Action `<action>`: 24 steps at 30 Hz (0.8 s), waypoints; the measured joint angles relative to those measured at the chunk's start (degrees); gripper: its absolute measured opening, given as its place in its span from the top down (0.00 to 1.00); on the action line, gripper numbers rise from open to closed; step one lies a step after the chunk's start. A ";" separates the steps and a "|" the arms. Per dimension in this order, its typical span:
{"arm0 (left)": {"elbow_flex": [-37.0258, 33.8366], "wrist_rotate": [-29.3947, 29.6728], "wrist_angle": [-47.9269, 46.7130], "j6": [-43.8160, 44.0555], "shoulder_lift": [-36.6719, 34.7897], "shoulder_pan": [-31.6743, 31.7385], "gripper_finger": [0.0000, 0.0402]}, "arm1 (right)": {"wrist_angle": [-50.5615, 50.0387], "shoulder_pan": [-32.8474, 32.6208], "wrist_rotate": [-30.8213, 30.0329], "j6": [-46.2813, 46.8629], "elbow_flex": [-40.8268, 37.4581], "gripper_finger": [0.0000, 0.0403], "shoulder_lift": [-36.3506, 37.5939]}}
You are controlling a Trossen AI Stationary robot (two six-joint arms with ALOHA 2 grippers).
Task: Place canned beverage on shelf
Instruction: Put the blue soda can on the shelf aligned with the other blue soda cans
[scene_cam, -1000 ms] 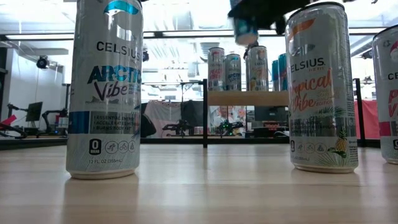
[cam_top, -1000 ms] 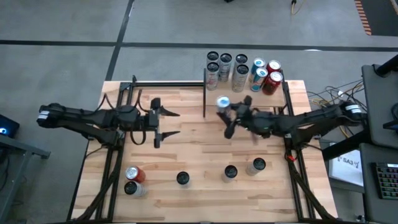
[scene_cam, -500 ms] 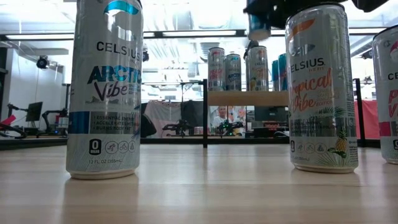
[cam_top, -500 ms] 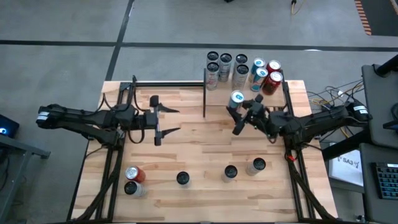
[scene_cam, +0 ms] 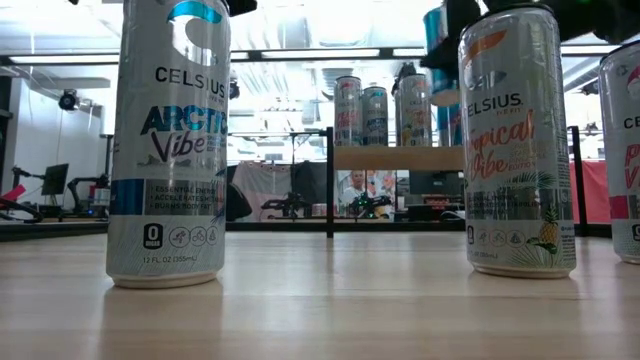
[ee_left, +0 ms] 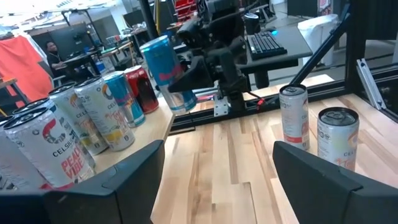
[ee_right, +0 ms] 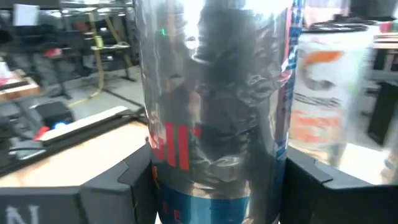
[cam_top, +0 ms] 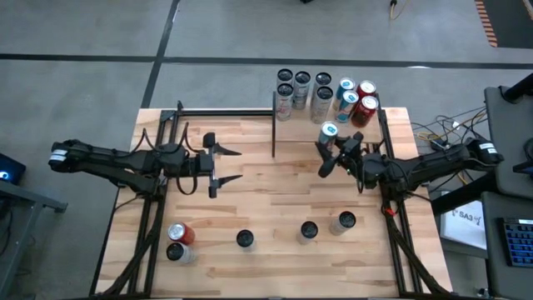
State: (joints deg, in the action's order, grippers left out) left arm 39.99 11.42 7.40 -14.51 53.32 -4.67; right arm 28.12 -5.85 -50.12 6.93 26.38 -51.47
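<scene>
Held can (cam_top: 329,130) nearer shelf (scene_cam: 398,158)

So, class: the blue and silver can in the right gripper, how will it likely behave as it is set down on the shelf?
The blue and silver can looks tall and slim, so it may tip if released tilted. Its glossy round wall could slip or turn in the right gripper. The shelf is already crowded, so nudging neighbouring cans seems likely.
</scene>
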 joint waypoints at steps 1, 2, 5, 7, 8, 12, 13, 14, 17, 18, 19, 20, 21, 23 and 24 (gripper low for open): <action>0.00 0.00 0.08 -0.01 0.00 0.00 0.29 | -0.02 0.00 -1.13 0.24 -0.64 0.46 0.40; 0.01 0.00 0.12 -0.05 0.00 0.00 0.29 | 0.01 -0.03 -2.42 0.62 -1.14 0.46 0.70; 0.26 0.00 0.17 -0.45 0.00 0.00 0.29 | 0.04 -0.02 -7.26 0.88 -1.98 0.46 0.88; 0.39 0.02 0.65 -0.78 0.00 0.00 0.29 | 0.06 0.00 -10.65 1.47 -2.06 0.46 0.63; 0.42 0.02 0.77 -0.83 0.00 0.00 0.29 | 0.08 0.01 -11.90 2.01 -2.06 0.46 0.37; 0.39 0.08 0.84 -0.83 0.22 0.01 0.29 | 0.04 0.18 -14.66 3.05 -2.06 0.46 -0.57; 0.39 0.11 1.05 -0.92 0.36 0.05 0.29 | 0.06 0.40 -15.02 3.11 -2.06 0.46 -0.81; 0.39 0.13 1.15 -1.10 0.57 0.09 0.29 | 0.04 0.68 -15.26 3.14 -2.06 0.46 -1.05; 0.37 0.17 2.17 -1.42 1.27 0.09 0.29 | 0.04 1.79 -16.00 3.75 -2.06 0.46 -1.94; 0.37 0.19 2.43 -1.45 1.52 0.09 0.29 | 0.04 2.21 -16.02 3.75 -2.06 0.46 -2.22; 0.37 0.19 2.65 -1.45 1.80 0.09 0.29 | 0.06 2.69 -16.09 3.79 -2.06 0.46 -2.54; 0.37 0.18 2.59 -1.45 2.04 0.09 0.29 | 0.06 3.20 -16.21 4.17 -2.06 0.46 -2.80; 0.37 0.19 2.54 -1.45 2.33 0.09 0.29 | -0.08 3.67 -16.41 4.93 -2.06 0.46 -3.03; 0.37 0.20 2.66 -1.22 2.95 0.09 0.29 | -0.28 4.32 -16.38 5.99 -2.07 0.46 -3.20; 0.37 0.17 2.68 -0.98 3.27 0.09 0.29 | -0.16 4.42 -16.14 6.07 -2.08 0.46 -3.30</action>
State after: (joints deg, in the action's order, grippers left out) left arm 40.36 11.60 10.09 -15.49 56.59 -4.58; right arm 27.97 -1.43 -66.26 13.00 24.30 -54.76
